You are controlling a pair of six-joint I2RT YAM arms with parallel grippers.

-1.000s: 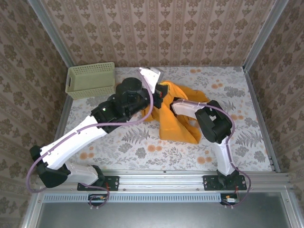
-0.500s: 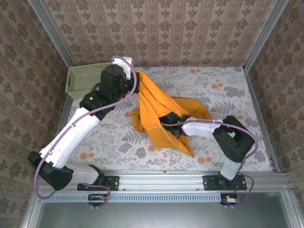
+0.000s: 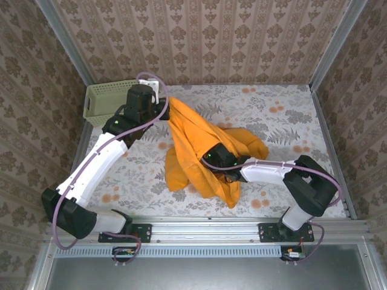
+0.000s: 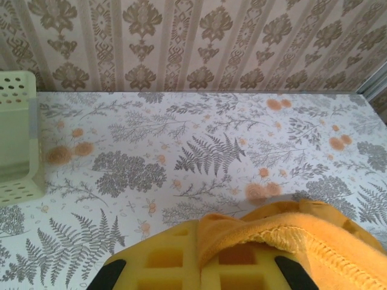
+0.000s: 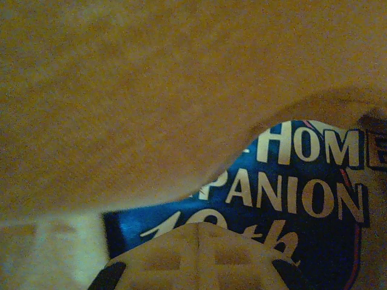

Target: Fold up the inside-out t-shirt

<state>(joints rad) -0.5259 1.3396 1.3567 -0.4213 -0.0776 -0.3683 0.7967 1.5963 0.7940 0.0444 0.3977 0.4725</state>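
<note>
While the left claw (image 4: 198,232) hangs above the far left of the desk (image 3: 290,121), near the basket (image 3: 106,99), its pads are clamped on a stitched hem of the t-shirt (image 3: 193,139). The t-shirt slopes down from there to a heap at mid-desk. The right claw (image 5: 198,232) is buried in that heap with its pads pressed together. Whether cloth is pinched between them is hard to tell. A blue print with pale letters is cut off at the frame edge.
</note>
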